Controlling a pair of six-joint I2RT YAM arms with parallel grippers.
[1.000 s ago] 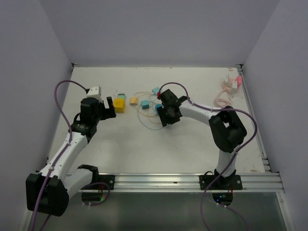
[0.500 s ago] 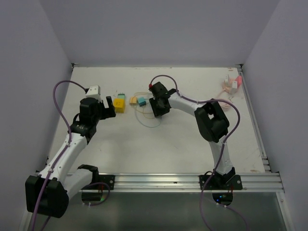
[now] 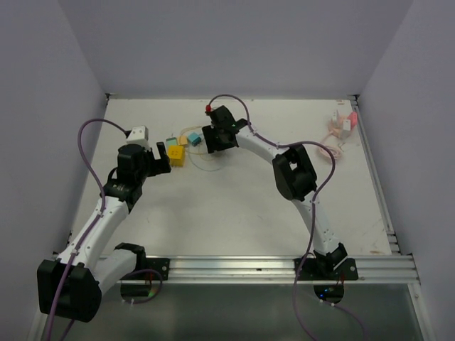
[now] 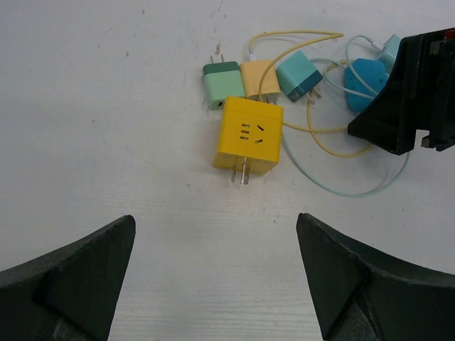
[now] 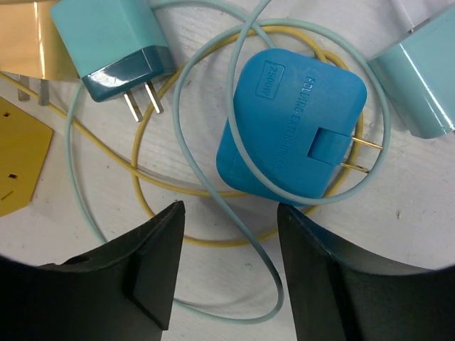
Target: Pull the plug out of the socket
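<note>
Top external, right arm (image 3: 254, 145) swung left to the plugs (image 3: 192, 138) beside yellow socket (image 3: 175, 154), both jaws open, empty.

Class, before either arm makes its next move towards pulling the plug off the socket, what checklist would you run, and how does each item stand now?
1. Left tool open: ok, fingers wide apart and empty.
2. Right tool free: ok, open with nothing between its fingers.
3. Yellow cube-shaped plastic socket ahead of the left tool: ok, untouched.
4. A plug seated in the socket: cannot tell. The green plastic plug and tan plastic plug sit against its far side.
5. Cables clear: not ok. The pale blue cable loops over the blue rounded plastic plug.
</note>
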